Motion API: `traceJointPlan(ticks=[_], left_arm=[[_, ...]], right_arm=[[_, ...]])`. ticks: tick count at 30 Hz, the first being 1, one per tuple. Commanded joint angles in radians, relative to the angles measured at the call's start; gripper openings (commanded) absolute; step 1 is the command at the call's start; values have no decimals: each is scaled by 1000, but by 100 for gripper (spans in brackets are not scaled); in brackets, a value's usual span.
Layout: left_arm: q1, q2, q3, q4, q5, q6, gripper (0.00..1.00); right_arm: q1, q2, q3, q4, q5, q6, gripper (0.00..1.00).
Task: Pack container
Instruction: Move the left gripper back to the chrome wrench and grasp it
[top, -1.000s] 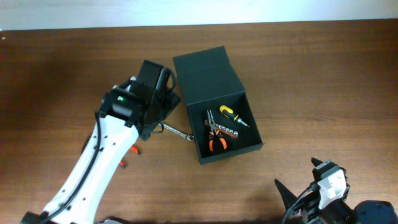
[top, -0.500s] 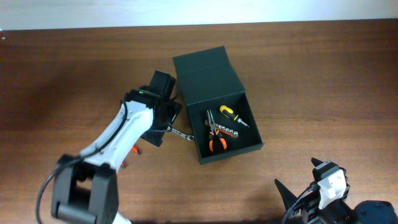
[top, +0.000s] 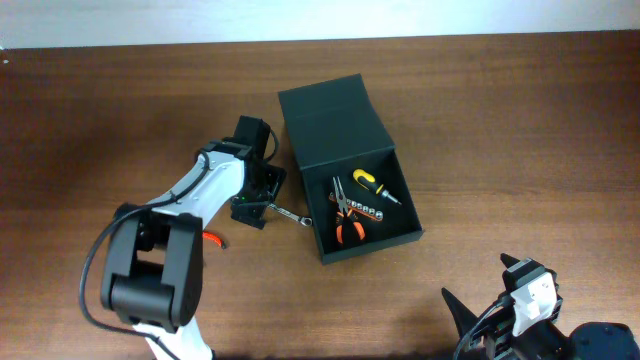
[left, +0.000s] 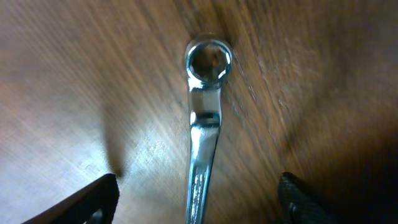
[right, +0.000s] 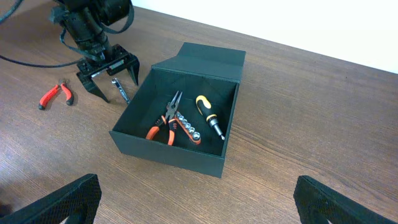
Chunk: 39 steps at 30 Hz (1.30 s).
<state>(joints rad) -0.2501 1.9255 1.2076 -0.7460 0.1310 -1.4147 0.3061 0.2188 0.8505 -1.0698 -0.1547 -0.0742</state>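
The dark green-black container (top: 400, 238) stands open mid-table, its flap lid (top: 330, 118) folded back; it also shows in the right wrist view (right: 168, 152). Inside lie orange-handled pliers (top: 347, 228), a yellow-and-black screwdriver (top: 375, 186) and a socket strip (top: 362, 211). A silver wrench (top: 287, 213) lies on the table at the container's left wall. My left gripper (top: 255, 208) is open and straddles the wrench (left: 202, 143), fingers on either side, not touching it. My right gripper (right: 198, 199) is open and empty near the table's front edge.
A second pair of red-handled pliers (top: 213, 239) lies on the table left of the left gripper, also in the right wrist view (right: 56, 94). The wooden table (top: 500, 120) spreads all round the container.
The left arm has swung and lowered, bringing its open gripper down over the wrench. The wrench, the container and the right arm have not moved.
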Motion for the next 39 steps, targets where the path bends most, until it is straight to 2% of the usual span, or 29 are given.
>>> traceJointPlan(ticks=[1, 2, 5, 8, 9, 15, 16, 26, 39], left_arm=[[4, 47, -5, 14, 41, -6, 79], [5, 56, -5, 14, 46, -6, 77], [5, 63, -5, 13, 45, 5, 60], [5, 63, -5, 13, 45, 14, 26], [5, 63, -5, 13, 45, 18, 20], [5, 63, -5, 10, 41, 18, 8], [5, 63, -5, 10, 41, 18, 3], [8, 8, -4, 9, 17, 45, 2], [52, -380, -2, -110, -172, 165, 2]], right_arm=[[-8, -5, 2, 3, 12, 12, 99], [-8, -5, 2, 3, 12, 12, 99], [-8, -5, 2, 3, 12, 12, 99], [-8, -5, 2, 3, 12, 12, 99], [-8, -5, 2, 3, 12, 12, 99], [-8, -5, 2, 3, 12, 12, 99], [-8, -5, 2, 3, 12, 12, 99], [-8, -5, 2, 3, 12, 12, 99], [-8, -5, 2, 3, 12, 12, 99]])
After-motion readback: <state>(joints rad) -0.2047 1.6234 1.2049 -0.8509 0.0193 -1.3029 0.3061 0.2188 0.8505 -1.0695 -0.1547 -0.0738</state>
